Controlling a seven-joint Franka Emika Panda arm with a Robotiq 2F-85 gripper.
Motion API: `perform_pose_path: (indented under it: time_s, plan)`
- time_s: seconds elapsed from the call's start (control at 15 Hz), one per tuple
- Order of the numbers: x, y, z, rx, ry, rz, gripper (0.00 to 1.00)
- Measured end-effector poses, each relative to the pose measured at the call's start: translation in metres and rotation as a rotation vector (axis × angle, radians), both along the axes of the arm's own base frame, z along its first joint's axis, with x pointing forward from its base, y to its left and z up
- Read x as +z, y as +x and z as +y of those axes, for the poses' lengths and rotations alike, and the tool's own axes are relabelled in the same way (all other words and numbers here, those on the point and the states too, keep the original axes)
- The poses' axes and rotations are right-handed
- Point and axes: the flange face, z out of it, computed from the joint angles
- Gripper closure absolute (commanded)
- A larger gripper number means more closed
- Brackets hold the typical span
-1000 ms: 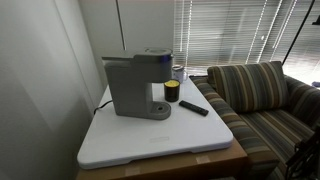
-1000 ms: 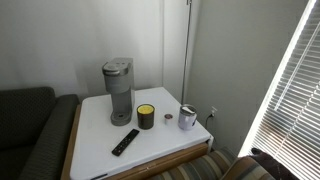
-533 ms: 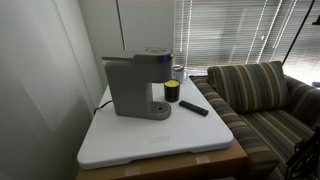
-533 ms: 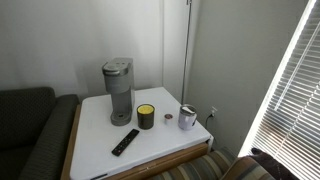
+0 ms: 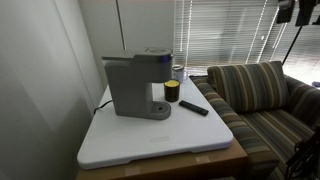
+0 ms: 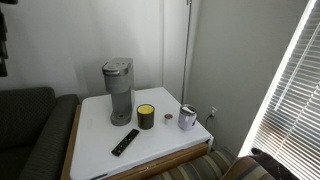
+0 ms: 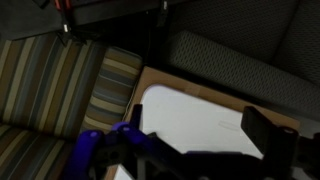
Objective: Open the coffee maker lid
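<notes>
The grey coffee maker (image 5: 133,88) stands at the back of the white table in both exterior views (image 6: 118,92). Its lid (image 5: 148,54) lies flat and shut on top (image 6: 118,65). My gripper (image 7: 195,135) shows in the wrist view, high above the table. Its two dark fingers are wide apart with only white tabletop between them. The coffee maker is out of the wrist view. A dark part of my arm shows at the top edge of an exterior view (image 5: 300,10) and at the side edge of an exterior view (image 6: 3,45), far from the machine.
A yellow-and-black cup (image 5: 172,92) stands beside the machine, a black remote (image 5: 194,107) lies in front of it, and a metal cup (image 6: 187,117) stands near the table edge. A striped sofa (image 5: 255,90) and a dark sofa (image 6: 25,125) flank the white table (image 5: 160,140).
A dark part of my arm has come into both exterior views at the frame edges. Nothing on the table has moved.
</notes>
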Motion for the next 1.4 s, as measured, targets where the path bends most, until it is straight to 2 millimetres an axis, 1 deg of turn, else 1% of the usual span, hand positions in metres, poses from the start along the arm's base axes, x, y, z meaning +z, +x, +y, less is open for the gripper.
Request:
perform_pose_path:
  time_s: [0.27, 0.47, 0.6, 0.87, 1.0, 1.13, 1.4]
  plan:
    - [-0.02, 0.028, 0.012, -0.074, 0.038, -0.051, 0.0]
    - [-0.032, 0.048, 0.013, -0.138, 0.058, -0.084, 0.0]
    - [-0.036, 0.054, 0.013, -0.146, 0.059, -0.08, 0.0]
    - [-0.035, 0.056, 0.013, -0.148, 0.058, -0.085, 0.0]
    - [-0.038, 0.062, 0.014, -0.166, 0.084, -0.138, 0.0]
    - [-0.05, 0.073, 0.016, -0.19, 0.127, -0.225, 0.0]
    - [-0.083, 0.097, 0.021, -0.211, 0.188, -0.355, 0.0]
